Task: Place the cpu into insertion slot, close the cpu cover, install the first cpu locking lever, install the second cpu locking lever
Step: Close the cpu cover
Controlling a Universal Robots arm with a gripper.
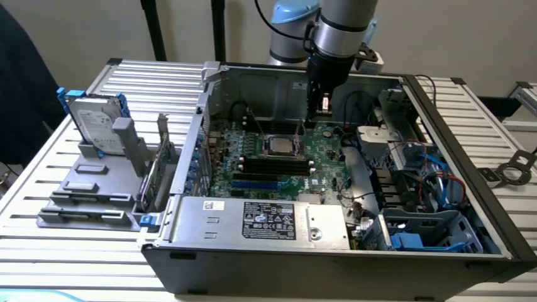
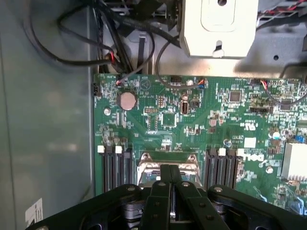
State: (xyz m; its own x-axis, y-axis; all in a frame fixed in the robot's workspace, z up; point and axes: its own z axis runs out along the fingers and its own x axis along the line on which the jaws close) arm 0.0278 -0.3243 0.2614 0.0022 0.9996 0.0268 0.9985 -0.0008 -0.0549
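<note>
Overhead, the arm (image 1: pixel 340 25) reaches straight down into the open computer case (image 1: pixel 251 277), with its gripper (image 1: pixel 319 115) pinched shut.

From where I stand, the arm's last grey segment hangs nearly upright over the back half of the case, wrist pointing at the green board (image 2: pixel 192 120). The black fingers (image 2: pixel 162 191) are pressed together with nothing visible between them. The tips hover just above the board, a little behind the socket (image 2: pixel 165 157) and towards the exterior view's right. The chip (image 1: pixel 280 146) shows as a small silvery square lying flat in that socket, close to the fingertips but apart from them. I cannot tell whether the thin frame over it is shut. Black memory slots (image 2: pixel 115 167) flank the socket on both sides.
</note>
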